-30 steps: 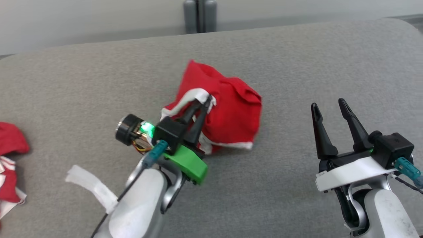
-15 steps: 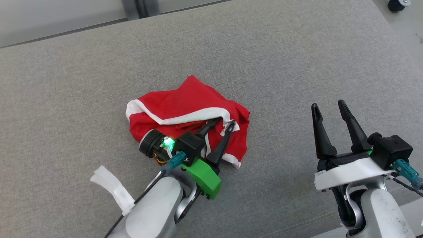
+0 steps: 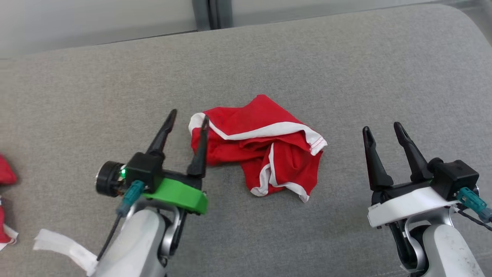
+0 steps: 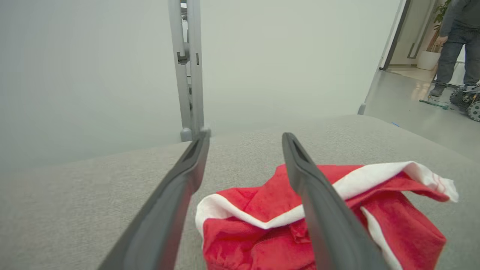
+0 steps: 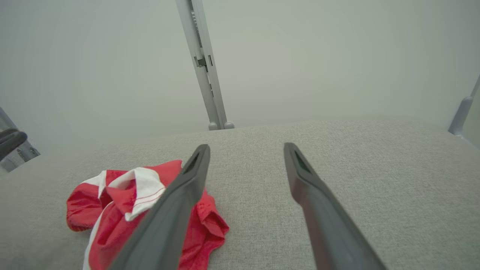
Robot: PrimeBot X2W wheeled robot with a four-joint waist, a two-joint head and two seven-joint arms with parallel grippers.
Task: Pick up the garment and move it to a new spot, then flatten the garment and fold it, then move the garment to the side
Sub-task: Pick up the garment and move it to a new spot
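Observation:
The garment (image 3: 261,148) is red with white trim and lies crumpled in a heap in the middle of the grey cushioned surface (image 3: 307,69). My left gripper (image 3: 189,116) hangs open just left of the heap, its right finger over the garment's left edge, holding nothing. In the left wrist view the garment (image 4: 262,232) sits low between and right of the spread fingers (image 4: 168,210). My right gripper (image 3: 380,129) stands open well to the right, apart from the cloth. In the right wrist view the garment (image 5: 112,210) lies at the lower left.
Another red and white cloth (image 3: 5,181) lies at the far left edge. A grey post (image 3: 210,13) rises behind the surface's far edge. In the left wrist view a person (image 4: 455,41) stands in a doorway at the far right, by a wheeled machine (image 4: 467,105).
My left gripper has let go of the garment, opened wide and drawn back to the left. The garment now lies loose. The head camera has shifted between frames. The right gripper has kept still.

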